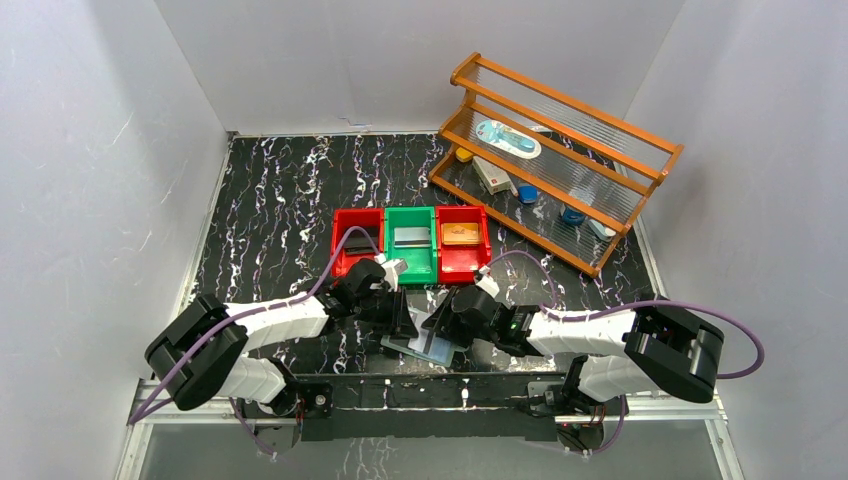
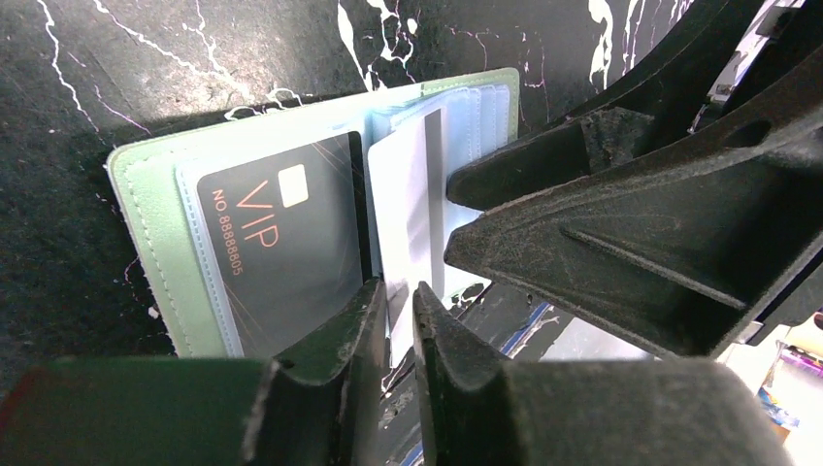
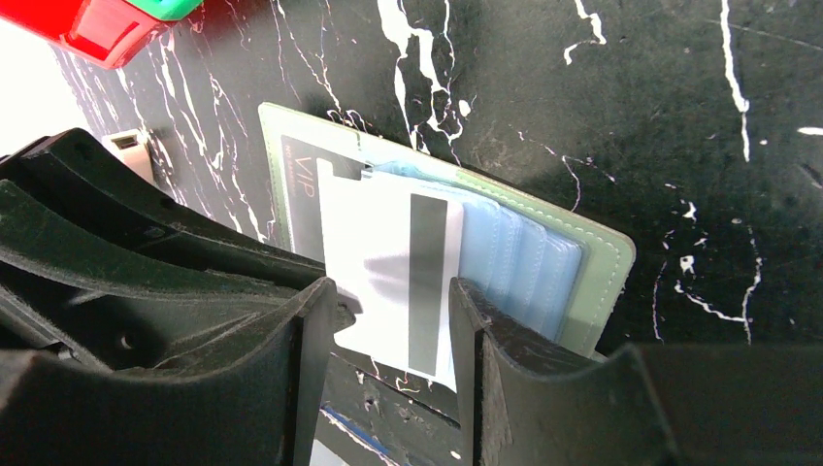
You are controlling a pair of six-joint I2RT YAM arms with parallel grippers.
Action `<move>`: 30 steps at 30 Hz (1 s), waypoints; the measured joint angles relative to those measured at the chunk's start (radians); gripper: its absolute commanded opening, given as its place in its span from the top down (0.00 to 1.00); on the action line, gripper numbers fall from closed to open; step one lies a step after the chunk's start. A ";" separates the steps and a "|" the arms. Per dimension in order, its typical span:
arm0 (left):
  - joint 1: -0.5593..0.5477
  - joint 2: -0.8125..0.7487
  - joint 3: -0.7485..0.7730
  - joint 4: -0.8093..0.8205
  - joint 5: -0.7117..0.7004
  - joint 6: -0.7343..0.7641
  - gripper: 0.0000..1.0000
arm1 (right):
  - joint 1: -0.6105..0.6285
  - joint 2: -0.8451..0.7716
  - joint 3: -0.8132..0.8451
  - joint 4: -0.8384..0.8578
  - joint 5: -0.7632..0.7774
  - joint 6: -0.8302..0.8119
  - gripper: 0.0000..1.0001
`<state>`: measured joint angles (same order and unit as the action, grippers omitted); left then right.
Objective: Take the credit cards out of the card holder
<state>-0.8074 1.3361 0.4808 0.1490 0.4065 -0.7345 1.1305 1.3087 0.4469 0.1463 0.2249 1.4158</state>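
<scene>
The holder (image 2: 146, 223) lies open at the middle of the table's (image 1: 270, 200) near edge, with a dark VIP card (image 2: 281, 233) sleeved inside and a white card (image 2: 408, 194) sticking partway out. The left gripper (image 2: 396, 287) stands narrow around the white card's edge, but I cannot tell whether it pinches. The right gripper (image 3: 393, 286) is half open, its fingers astride the same card.

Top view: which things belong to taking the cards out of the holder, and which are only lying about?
Job: card holder; dark VIP card; white striped card; left end effector; right end effector; red and green bins.
Lying about: wooden rack; white clip.
</scene>
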 measured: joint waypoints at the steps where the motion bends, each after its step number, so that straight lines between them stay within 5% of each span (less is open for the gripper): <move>1: 0.001 0.000 -0.001 0.000 0.000 0.001 0.92 | 0.000 0.000 0.000 0.000 0.000 0.000 0.44; 4: 0.002 0.000 -0.002 0.000 0.001 0.002 1.00 | 0.000 0.000 0.000 -0.001 0.000 0.000 0.44; 30: 0.003 -0.142 0.039 -0.215 -0.137 0.072 1.00 | 0.000 -0.035 0.017 -0.066 -0.005 -0.083 0.41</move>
<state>-0.8040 1.1938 0.5198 -0.0662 0.2699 -0.6621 1.1305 1.2739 0.4637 0.0799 0.2203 1.3331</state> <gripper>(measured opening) 0.010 0.588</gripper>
